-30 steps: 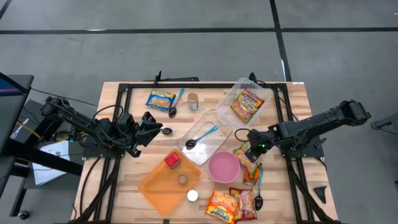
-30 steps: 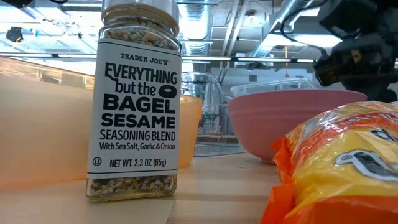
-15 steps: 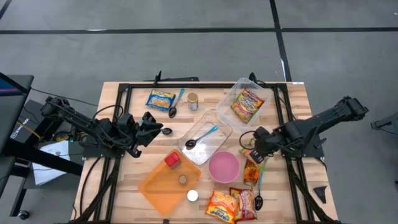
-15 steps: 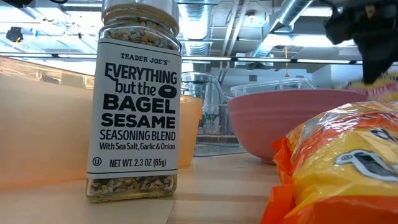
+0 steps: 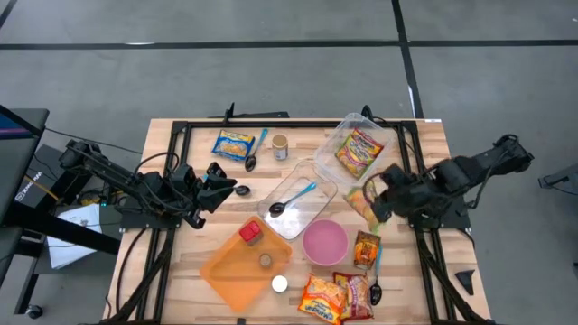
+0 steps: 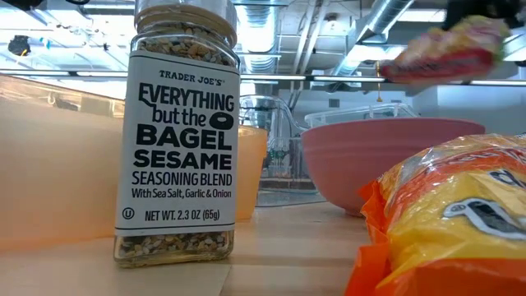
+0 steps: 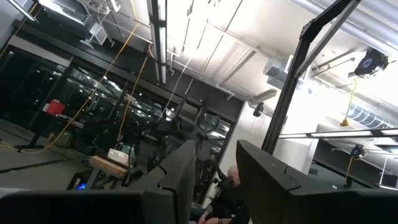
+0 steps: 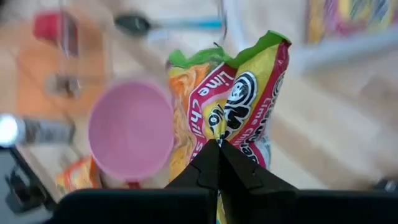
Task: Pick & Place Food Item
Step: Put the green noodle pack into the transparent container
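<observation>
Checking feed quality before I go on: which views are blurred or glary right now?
Right wrist view: pink bowl and background smeared, held noodle packet sharp. Low view: packet streaked, seasoning jar crisp. Left wrist view: ceiling lights glare. High view: right arm and held packet blurred, the rest sharp.

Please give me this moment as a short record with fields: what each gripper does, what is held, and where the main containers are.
right gripper: shut on the noodle packet, lifted above the table, between the clear tub and the pink bowl
left gripper: idle at the table's left side, fingers slightly apart, holding nothing
noodle packet: hangs from the right fingers, clear of the wood
pink bowl: empty, near the front centre
clear tub: holds one packet already
orange tray: front left, holds a red item
</observation>
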You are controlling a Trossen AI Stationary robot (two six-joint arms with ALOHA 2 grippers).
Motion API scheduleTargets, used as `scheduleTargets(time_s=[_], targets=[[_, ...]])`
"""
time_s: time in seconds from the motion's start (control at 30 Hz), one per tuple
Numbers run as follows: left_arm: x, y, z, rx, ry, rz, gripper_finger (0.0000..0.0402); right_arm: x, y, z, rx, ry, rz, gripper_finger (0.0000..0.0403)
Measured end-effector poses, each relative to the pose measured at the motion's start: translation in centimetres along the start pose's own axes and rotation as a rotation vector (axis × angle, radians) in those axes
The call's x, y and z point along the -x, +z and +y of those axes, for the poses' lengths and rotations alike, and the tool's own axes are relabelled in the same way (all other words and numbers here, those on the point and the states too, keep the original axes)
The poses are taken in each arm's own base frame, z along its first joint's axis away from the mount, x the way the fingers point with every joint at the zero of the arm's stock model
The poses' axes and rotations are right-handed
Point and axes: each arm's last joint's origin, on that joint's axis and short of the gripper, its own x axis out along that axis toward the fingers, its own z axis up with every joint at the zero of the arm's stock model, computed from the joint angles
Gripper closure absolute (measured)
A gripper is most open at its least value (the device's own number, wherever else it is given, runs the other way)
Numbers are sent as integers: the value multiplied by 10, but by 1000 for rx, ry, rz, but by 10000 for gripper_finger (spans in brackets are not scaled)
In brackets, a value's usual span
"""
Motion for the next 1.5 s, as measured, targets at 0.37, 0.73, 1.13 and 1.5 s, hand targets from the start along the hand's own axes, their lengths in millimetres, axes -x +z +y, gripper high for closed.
scheduleTargets(time_s=[0.37,0.73,1.13,1.5], targets=[[0,0,0,-5,0,0,289,10,63,-11,22,-99,-189,403],[0,0,0,-8,0,1,289,-18,122,-30,126,-304,-187,403],[0,-1,0,-12,2,10,289,-71,148,-39,210,-400,5,403],[0,-1,0,-12,2,11,289,-112,132,-46,224,-413,100,403]])
